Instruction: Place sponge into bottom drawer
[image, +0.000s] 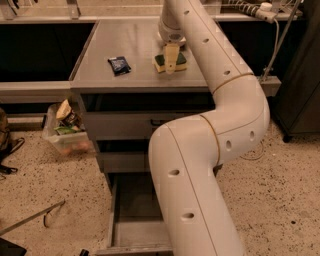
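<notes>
Gripper (171, 59) near the top of the view, low over the grey cabinet top (130, 45), at the far end of the big white arm (220, 130). Released or clenched: cannot tell.

Directly beneath the gripper, the sponge (161, 61): dark green face up, yellow foam underneath, flat on the cabinet top, showing on both sides of the gripper. Actually gripped or merely covered: cannot tell either.

A little to the left of the gripper, apart from the sponge, a dark blue packet (119, 64), also flat on the cabinet top.

Well below the gripper, toward the camera, the cabinet front: two shallow drawer fronts, upper drawer (120, 126) over middle drawer (125, 161), both partly hidden on the right by the arm.

Lowest of all, farthest from the gripper, the bottom drawer (131, 220): pulled out, plain grey interior, right portion hidden behind the arm. Sponge not in it.

Down and to the left of the gripper, on the speckled floor (280, 200) just beside the cabinet, a clear plastic bin (62, 144) with packets inside. Farther down and left, a thin metal rod (30, 218) flat on the floor.
</notes>
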